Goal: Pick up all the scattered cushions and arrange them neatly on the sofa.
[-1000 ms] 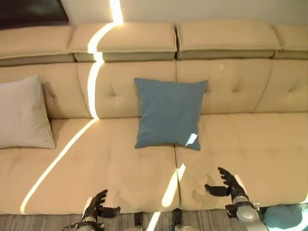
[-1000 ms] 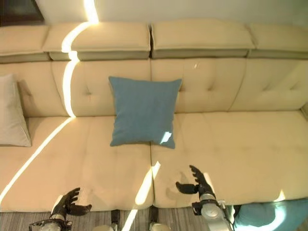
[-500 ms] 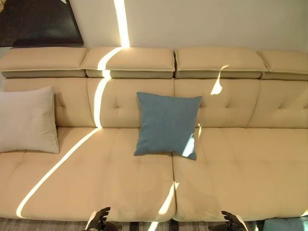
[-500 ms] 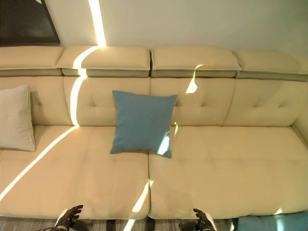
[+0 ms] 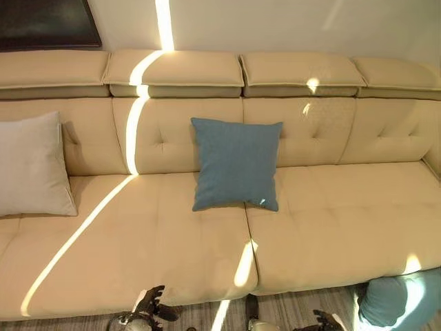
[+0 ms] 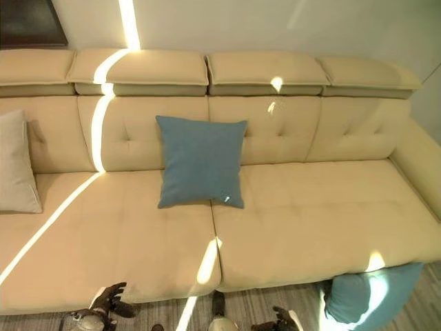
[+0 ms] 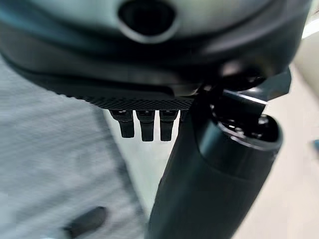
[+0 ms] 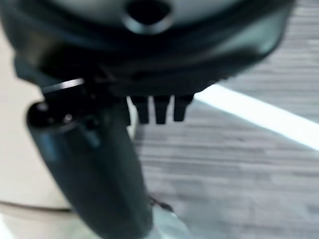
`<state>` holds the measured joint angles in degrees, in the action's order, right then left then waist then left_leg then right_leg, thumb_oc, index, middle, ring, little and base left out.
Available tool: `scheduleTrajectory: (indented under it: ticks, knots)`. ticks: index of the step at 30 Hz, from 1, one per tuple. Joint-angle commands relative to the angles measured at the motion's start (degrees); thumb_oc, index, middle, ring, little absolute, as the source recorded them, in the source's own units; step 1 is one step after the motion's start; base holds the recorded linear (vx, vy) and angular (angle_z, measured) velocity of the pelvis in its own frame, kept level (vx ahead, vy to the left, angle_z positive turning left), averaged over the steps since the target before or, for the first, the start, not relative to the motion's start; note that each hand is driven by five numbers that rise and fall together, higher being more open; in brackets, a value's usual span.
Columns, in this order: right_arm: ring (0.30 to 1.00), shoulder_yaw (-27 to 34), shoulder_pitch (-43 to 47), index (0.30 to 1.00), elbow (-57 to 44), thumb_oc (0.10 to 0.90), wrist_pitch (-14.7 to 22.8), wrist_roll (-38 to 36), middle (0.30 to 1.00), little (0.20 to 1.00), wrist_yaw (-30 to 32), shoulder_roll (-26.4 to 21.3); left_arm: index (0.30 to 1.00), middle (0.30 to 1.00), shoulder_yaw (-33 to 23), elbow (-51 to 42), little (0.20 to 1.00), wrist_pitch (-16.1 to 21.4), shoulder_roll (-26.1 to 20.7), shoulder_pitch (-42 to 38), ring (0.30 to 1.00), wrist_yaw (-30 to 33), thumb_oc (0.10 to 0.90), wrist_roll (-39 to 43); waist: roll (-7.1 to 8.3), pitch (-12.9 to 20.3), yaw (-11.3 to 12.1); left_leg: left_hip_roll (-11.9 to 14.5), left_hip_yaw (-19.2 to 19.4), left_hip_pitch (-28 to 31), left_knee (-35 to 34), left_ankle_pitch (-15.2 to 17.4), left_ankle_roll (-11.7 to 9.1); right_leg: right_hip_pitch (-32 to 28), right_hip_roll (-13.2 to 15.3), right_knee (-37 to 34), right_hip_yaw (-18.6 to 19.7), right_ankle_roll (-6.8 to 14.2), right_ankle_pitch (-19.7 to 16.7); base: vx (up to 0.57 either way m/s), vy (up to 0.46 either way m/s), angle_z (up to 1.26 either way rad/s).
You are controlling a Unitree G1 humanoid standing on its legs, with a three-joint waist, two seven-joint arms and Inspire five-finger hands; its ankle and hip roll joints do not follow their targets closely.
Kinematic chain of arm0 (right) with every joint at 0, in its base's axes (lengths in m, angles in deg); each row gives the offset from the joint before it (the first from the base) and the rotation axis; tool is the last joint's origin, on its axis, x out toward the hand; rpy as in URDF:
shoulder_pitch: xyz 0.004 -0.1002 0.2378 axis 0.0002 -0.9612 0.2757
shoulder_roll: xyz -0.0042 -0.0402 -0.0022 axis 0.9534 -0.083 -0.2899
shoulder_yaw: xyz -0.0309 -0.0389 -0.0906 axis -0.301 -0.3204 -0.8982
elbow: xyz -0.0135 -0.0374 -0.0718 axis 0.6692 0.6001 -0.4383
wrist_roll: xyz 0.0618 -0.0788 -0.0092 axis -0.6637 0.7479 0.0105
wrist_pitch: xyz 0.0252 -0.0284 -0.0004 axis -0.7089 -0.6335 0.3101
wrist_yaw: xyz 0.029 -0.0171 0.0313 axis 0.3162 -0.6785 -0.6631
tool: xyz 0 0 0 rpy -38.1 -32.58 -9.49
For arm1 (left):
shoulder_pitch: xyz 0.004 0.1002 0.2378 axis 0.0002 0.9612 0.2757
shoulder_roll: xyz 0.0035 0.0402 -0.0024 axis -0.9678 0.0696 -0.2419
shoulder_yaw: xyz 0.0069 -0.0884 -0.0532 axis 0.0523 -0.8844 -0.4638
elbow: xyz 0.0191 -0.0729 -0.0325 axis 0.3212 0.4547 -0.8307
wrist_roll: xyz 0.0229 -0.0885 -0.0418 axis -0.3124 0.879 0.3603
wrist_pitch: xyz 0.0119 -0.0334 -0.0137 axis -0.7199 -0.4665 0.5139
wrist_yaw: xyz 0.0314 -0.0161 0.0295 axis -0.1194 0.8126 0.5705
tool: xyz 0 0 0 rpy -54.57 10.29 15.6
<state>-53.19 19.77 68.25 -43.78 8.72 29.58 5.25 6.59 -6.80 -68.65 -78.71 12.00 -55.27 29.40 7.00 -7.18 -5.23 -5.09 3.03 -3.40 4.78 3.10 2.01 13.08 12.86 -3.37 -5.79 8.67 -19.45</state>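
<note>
A blue cushion [image 5: 236,164] leans upright against the backrest in the middle of the beige sofa [image 5: 344,214]. At the sofa's left end a pale grey cushion [image 5: 31,165] also stands against the backrest. A teal cushion [image 6: 368,296] lies on the floor by the sofa's front right corner. My left hand [image 5: 148,307] hangs low before the seat's front edge, open and holding nothing; its straight fingers [image 7: 142,127] point at the floor. My right hand [image 6: 282,318] is down over the floor left of the teal cushion, open, with its thumb [image 8: 94,169] standing free.
Striped grey floor [image 5: 289,310] runs along the sofa's front. A dark frame [image 5: 41,21] hangs on the wall at the upper left. The sofa's right armrest [image 6: 420,172] closes that end. A bright strip of sunlight crosses the left seat.
The camera has shifted, bringing more of the floor and the teal cushion into view. My right hand has drawn back off the seat edge and now sits low over the floor.
</note>
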Motion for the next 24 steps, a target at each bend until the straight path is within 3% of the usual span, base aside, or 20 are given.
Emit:
scheduleTrajectory:
  ticks: [1, 4, 5, 8, 9, 11, 13, 15, 17, 19, 20, 24]
  knots:
    - [0.9, -1.37, 2.55, 0.9, -0.86, 0.8, 0.49, 0.51, 0.9, 0.9, 1.81, -3.8, 0.9, 0.9, -1.75, -0.71, 0.9, 0.76, -1.87, 0.09, 0.9, 1.83, 0.8, -1.47, -3.2, -1.3, 2.72, 3.42, -3.99, 0.99, -1.96, 2.97, -1.43, -1.32, -5.71, 11.64, 0.19, 0.64, 16.74, -0.25, 0.062, -0.18]
    - [0.9, -1.26, 2.34, 0.9, -0.39, 0.8, 0.61, 0.19, 0.9, 0.9, 1.6, -3.74, 0.9, 0.9, -2.24, 0.45, 0.9, 0.42, -2.26, 0.55, 0.9, 1.6, 0.8, -1.62, -3.63, -0.36, 3.4, 4.09, -4.0, 0.23, -2.94, 1.48, -1.15, -2.74, -6.64, 15.9, 1.01, -0.13, 19.54, -0.18, 0.003, -0.12]
    - [0.9, -1.24, 2.38, 0.9, 0.07, 0.8, 0.61, -0.02, 0.9, 0.9, 1.29, -3.39, 0.9, 0.9, -3.0, 1.4, 0.9, -0.02, -2.52, 0.84, 0.9, 1.33, 0.8, -1.26, -3.67, 1.06, 4.32, 4.56, -4.08, -0.67, -3.7, 0.34, -1.16, -5.73, -7.43, 17.3, 1.61, -0.43, 21.78, -0.14, -0.08, -0.13]
    - [0.9, -1.38, 2.91, 0.9, -0.56, 0.8, 0.82, 0.13, 0.9, 0.9, 1.58, -3.32, 0.9, 0.9, -3.44, 1.35, 0.9, 0.17, -2.76, 1.06, 0.9, 1.52, 0.8, -0.73, -2.6, 2.06, 6.55, 4.72, -2.69, -3.24, -3.45, -0.96, -1.74, -10.74, -6.61, 13.62, 0.44, -0.15, 22.18, -0.25, -0.149, -0.13]
    - [0.9, -1.88, 3.35, 0.9, -1.31, 0.8, 0.93, -0.17, 0.9, 0.9, 1.77, -3.39, 0.9, 0.9, -2.86, 0.93, 0.9, 0.36, -2.79, 1.02, 0.9, 1.7, 0.8, -0.65, -2.01, 2.53, 7.2, 5.23, -2.18, -4.85, -3.19, -2.48, -2.62, -12.85, -7.37, 8.47, 0.26, -0.54, 24.03, -0.28, -0.203, -0.3]
    - [0.9, -2.15, 3.45, 0.9, -1.65, 0.8, 1.02, -0.38, 0.9, 0.9, 1.8, -3.52, 0.9, 0.9, -2.64, 0.73, 0.9, 0.42, -2.73, 0.92, 0.9, 1.72, 0.8, -0.69, -2.01, 2.59, 7.22, 5.63, -2.09, -5.51, -3.05, -3.23, -3.05, -12.95, -8.05, 6.97, 0.56, -0.96, 24.8, -0.17, -0.132, -0.38]
    - [0.9, -2.79, 4.04, 0.9, -2.65, 0.8, 1.34, -1.26, 0.9, 0.9, 2.5, -4.3, 0.9, 0.9, -1.61, -0.36, 0.9, 0.42, -2.33, -0.09, 0.9, 2.05, 0.8, 0.12, -2.88, 1.02, 7.13, 7.46, -2.27, -8.83, -2.94, -7.4, -4.94, -12.14, -10.19, 5.02, 1.28, -2.45, 25.41, -0.26, -0.144, -0.01]
    - [0.9, -2.67, 4.11, 0.9, -2.62, 0.8, 1.35, -1.83, 0.9, 0.9, 3.08, -4.94, 0.9, 0.9, -0.47, -1.08, 0.9, 0.52, -1.86, -1.29, 0.9, 2.21, 0.8, 0.5, -3.44, -0.63, 6.8, 7.99, -2.2, -10.84, -2.57, -8.83, -5.86, -10.82, -10.69, 5.56, 0.55, -3.22, 25.05, -0.37, -0.108, 0.2]
    - [0.9, -2.19, 3.7, 0.9, -1.77, 0.8, 1.07, -2.08, 0.9, 0.9, 3.35, -5.15, 0.9, 0.9, 0.27, -1.39, 0.9, 0.48, -1.33, -1.81, 0.9, 2.26, 0.8, 0.18, -3.14, -1.38, 6.06, 7.31, -2.28, -10.99, 0.27, -6.46, -5.31, -9.47, -10.08, 5.87, -0.48, -3.55, 24.12, -0.41, -0.074, 0.71]
    - [0.9, -1.34, 2.88, 0.9, 0.24, 0.8, 0.84, -2.12, 0.9, 0.9, 3.34, -5.03, 0.9, 0.9, 0.4, -1.22, 0.9, 0.35, -0.61, -1.57, 0.9, 1.95, 0.8, -0.27, -2.04, -0.85, 4.77, 5.42, -2.49, -8.51, 5.24, -0.89, -4.94, -8.31, -8.54, 4.88, -1.54, -3.47, 22.03, -0.32, 0.014, 0.35]
    - [0.9, -0.91, 2.76, 0.9, 1.67, 0.8, 0.66, -1.32, 0.9, 0.9, 3.16, -4.95, 0.9, 0.9, 0.03, -0.01, 0.9, 0.14, 0.58, -0.86, 0.9, 1.49, 0.8, -0.48, -1.78, 0.03, 4.21, 4.06, -5.32, -3.76, 8.02, 3.8, -4.91, -7.91, -7.93, 3.71, -1.06, -3.19, 20.3, -0.2, 0.13, 0.17]
    - [0.9, -0.54, 2.26, 0.9, 2.23, 0.8, 0.22, -0.76, 0.9, 0.9, 2.93, -4.71, 0.9, 0.9, 0.31, 0.77, 0.9, -0.16, 1.38, -0.55, 0.9, 1.33, 0.8, -0.86, -3.16, 1.36, 2.48, 5.19, -5.42, 1.91, 2.37, 4.99, -4.85, -6.56, -8.29, 3.27, -1.25, -2.4, 18.91, -0.11, 0.154, 0.05]
